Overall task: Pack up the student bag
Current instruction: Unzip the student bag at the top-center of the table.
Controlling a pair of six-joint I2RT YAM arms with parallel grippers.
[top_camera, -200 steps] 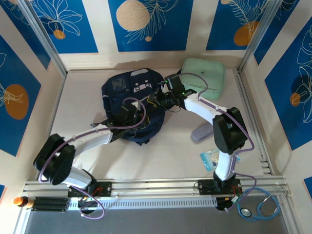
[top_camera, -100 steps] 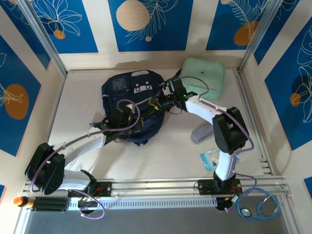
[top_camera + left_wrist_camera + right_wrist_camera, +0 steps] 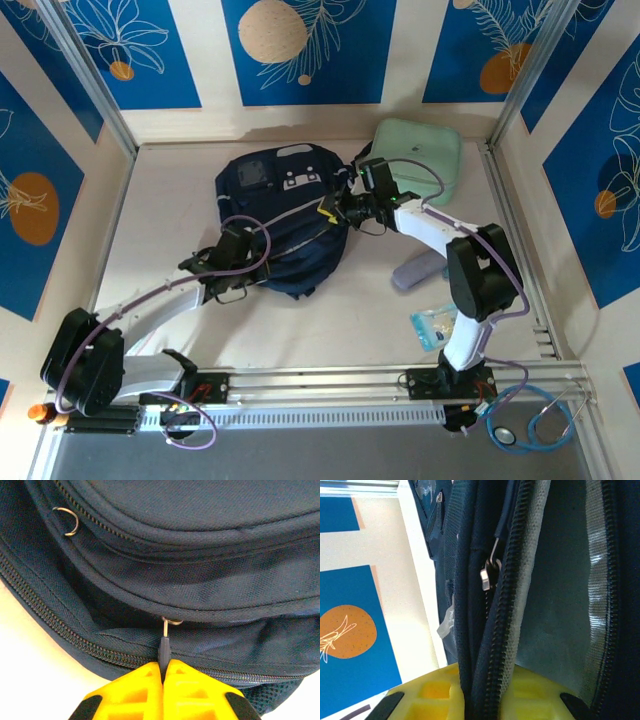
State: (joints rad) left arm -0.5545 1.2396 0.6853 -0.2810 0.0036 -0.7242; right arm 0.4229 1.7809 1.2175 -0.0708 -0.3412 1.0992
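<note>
Top external view: on the pale table point(image 3: 170, 200), the student bag point(image 3: 262, 200) lies at centre, towards the far wall, its dark navy fabric bunched between two robot arms. A mint-green case point(image 3: 420, 155) sits just beside the bag in the far right corner. The right gripper point(image 3: 327, 212) meets the bag's right edge; seen from the right wrist, its yellow fingers point(image 3: 427, 697) are clamped on a fold of fabric and zip teeth, a metal slider point(image 3: 489, 575) hanging just above. The left gripper point(image 3: 163, 672) works at the bag's near edge, jaws pressed together on a slim dark zip pull point(image 3: 163, 647). Near the right arm lie a grey pouch point(image 3: 418, 270) and a clear packet point(image 3: 433, 327). A small metal ring point(image 3: 70, 522) hangs from a seam.
</note>
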